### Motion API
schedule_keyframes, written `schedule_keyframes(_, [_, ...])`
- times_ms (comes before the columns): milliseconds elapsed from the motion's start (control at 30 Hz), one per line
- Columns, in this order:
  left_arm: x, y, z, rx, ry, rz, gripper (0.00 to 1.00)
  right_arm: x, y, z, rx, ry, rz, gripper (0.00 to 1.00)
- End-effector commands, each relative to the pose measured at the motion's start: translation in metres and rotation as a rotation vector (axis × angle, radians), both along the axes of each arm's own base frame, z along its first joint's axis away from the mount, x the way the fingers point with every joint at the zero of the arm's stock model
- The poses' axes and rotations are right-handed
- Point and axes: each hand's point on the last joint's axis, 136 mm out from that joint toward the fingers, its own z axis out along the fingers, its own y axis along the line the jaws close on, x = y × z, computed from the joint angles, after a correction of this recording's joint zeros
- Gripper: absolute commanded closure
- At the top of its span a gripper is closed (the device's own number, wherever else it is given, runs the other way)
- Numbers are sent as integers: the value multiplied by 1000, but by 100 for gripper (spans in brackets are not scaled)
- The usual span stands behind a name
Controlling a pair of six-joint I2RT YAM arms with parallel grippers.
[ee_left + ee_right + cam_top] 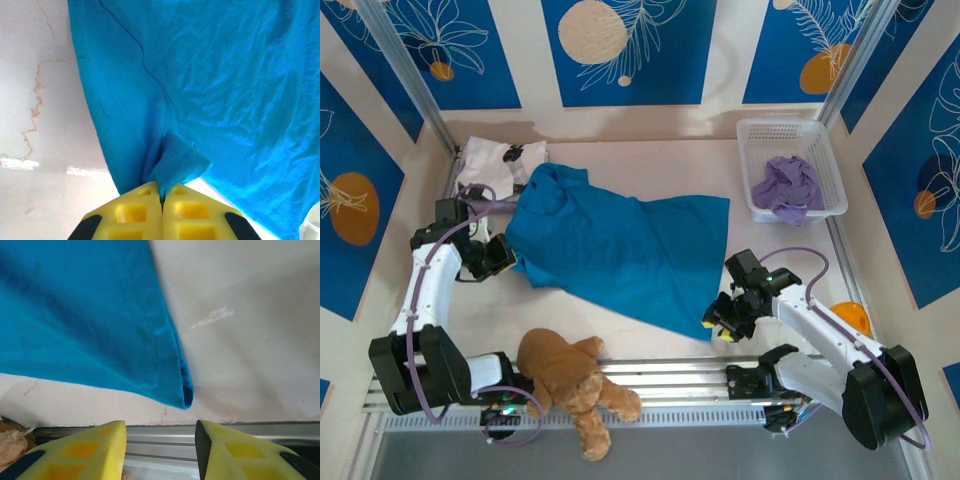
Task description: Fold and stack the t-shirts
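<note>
The left arm is bending at the elbow and reaching inward, and the left pincer [505,260] is pinching shut on a small raised fold at the edge of the teal-blue t-shirt [620,250] — in the left wrist view the cloth is peaking right at the closed yellow fingertips [137,212]. Beyond this pincer the white t-shirt with black blotches [492,160] is lying crumpled. The teal shirt is spreading wrinkled and roughly flat from the left pincer across to the right pincer [717,325]. The right arm is angling low toward the shirt's near corner — its jaws are standing moderately apart, holding nothing, with the stitched hem corner lying just ahead of the gap. Farther beyond it, a lavender t-shirt [786,187] is sitting bunched in a white basket [788,126].
</note>
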Motion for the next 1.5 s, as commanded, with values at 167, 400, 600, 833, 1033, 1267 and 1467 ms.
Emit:
schedule_keyframes(167, [-2,4,-4,10,11,0,100,-1,2,-12,1,10,16,61])
schedule_keyframes(400, [-1,5,-6,9,15,-1,100,-1,3,-19,7,17,8,63])
schedule_keyframes(600, [-1,4,-5,7,13,-4,100,3,4,-23,1,15,6,64])
schedule_keyframes(833, [-1,4,-4,9,9,-2,100,5,5,-27,4,15,2,67])
schedule_keyframes(1033, [0,3,-2,2,3,-1,100,5,6,-27,21,10,-4,87])
schedule_keyframes(1267, [14,-2,24,-25,-107,-17,100,27,10,7,92,-122,-36,100])
schedule_keyframes(1467, [57,1,102,-30,-352,-3,100,85,2,109,164,-427,-98,100])
